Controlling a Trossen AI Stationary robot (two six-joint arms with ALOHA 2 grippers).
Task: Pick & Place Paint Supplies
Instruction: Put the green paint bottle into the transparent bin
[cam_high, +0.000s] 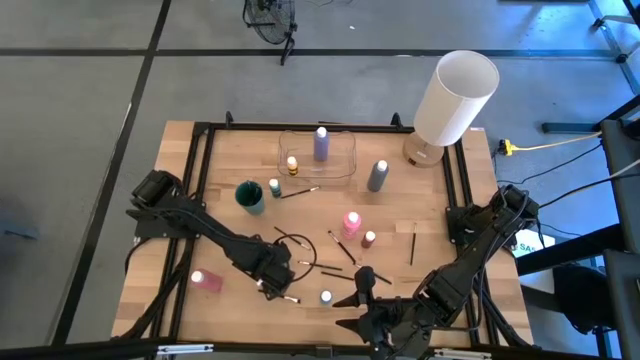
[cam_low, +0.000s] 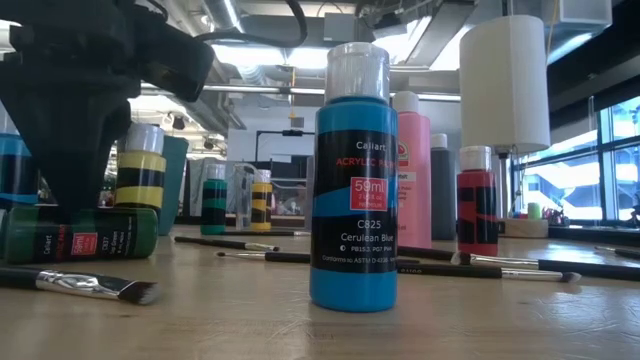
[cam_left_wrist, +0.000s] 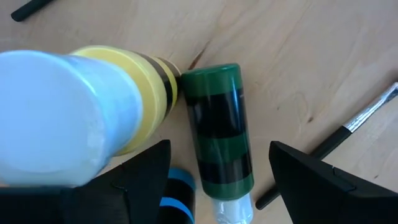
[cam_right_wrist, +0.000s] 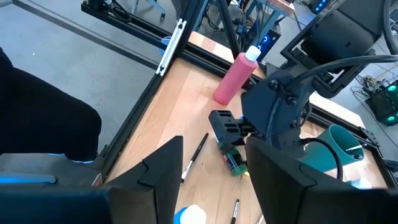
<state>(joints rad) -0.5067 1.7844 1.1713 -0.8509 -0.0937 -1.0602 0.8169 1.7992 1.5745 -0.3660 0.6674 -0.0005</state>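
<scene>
Left gripper (cam_left_wrist: 217, 180): held wide, lowered astride the small green black-banded paint bottle (cam_left_wrist: 219, 134) lying on its side between the fingers, so closing would trap it | Right gripper (cam_right_wrist: 208, 171): parted, empty, parked alongside | Judged step: grasp pending

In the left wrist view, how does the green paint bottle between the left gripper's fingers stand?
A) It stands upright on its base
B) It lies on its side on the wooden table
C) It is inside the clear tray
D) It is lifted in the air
B: the green paint bottle lies flat on the wooden table, its full side showing, between the open fingers of the left gripper.
</scene>
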